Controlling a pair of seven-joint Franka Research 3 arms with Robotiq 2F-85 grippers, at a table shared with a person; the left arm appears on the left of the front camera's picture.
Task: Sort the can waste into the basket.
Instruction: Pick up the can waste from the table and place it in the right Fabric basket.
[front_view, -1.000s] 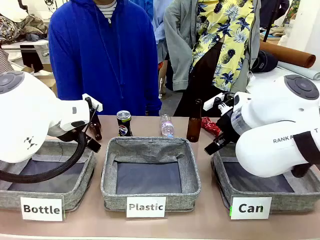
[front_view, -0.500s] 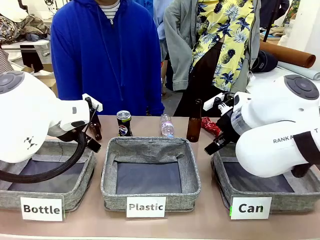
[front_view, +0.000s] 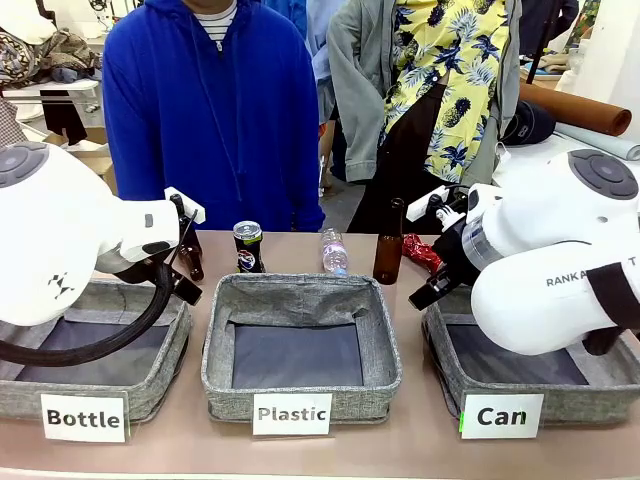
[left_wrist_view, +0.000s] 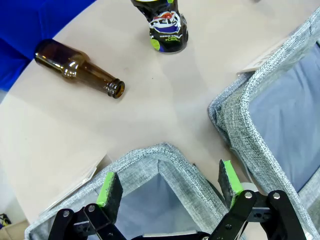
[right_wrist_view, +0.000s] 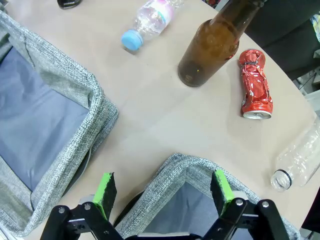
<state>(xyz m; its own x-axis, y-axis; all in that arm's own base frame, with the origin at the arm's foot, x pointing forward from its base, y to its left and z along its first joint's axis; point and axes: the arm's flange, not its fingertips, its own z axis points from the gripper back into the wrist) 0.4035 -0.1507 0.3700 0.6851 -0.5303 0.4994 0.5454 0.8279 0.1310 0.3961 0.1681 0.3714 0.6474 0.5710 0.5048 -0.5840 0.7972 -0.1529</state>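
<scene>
My left pincer (left_wrist_view: 170, 181) stands with its green pads wide apart, holding nothing, above the woven grey corner of the Bottle bin (left_wrist_view: 150, 155). The dark Pepsi can (left_wrist_view: 167, 25) stands upright on the tan table (left_wrist_view: 165, 100) at the pincer's twelve o'clock, well apart from it. A smooth brown glass bottle (left_wrist_view: 75, 67) lies on its side at eleven.

My right pincer (right_wrist_view: 163, 189) is likewise spread and empty, over the far corner of the Can basket (right_wrist_view: 180, 167). The crushed red can (right_wrist_view: 255, 85) lies at its one o'clock, silver end toward the pincer, just beside an upright brown bottle (right_wrist_view: 210, 47). From the front that can is a red scrap behind the bottle, while the wrist view gives me its crumpled length.
</scene>
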